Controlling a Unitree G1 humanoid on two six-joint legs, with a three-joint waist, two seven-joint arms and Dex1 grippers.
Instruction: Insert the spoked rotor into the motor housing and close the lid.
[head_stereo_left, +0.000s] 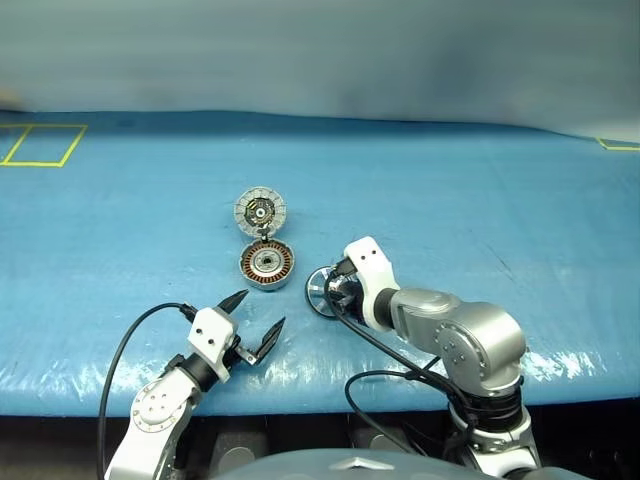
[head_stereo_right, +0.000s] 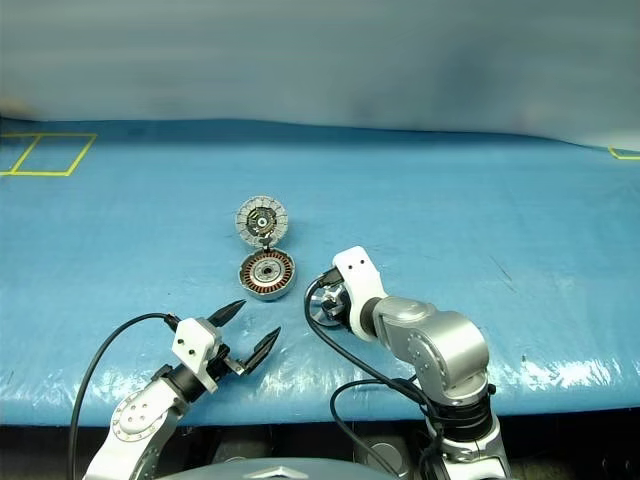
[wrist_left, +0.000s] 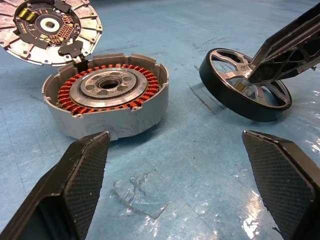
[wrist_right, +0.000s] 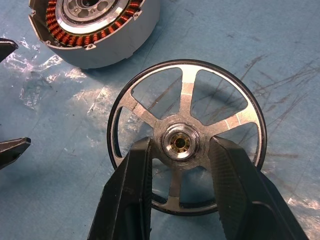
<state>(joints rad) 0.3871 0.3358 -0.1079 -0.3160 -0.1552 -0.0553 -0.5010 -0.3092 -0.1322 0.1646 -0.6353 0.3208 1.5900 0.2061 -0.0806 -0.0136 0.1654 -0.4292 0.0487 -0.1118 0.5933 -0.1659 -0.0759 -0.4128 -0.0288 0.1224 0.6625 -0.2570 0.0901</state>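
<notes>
The spoked rotor (wrist_right: 185, 137) is silver with a black rim. The motor housing (wrist_left: 107, 97) is grey, ringed with copper-red windings. The desk (head_stereo_left: 480, 200) is blue, with yellow line markings.

motor housing (head_stereo_left: 267, 265): on the table (head_stereo_left: 480, 200), well back from its front edge
lid (head_stereo_left: 260, 210): just behind the housing, joined to its far rim, lying open
spoked rotor (wrist_left: 245, 85): right of the housing, near it, tilted on the table
</notes>
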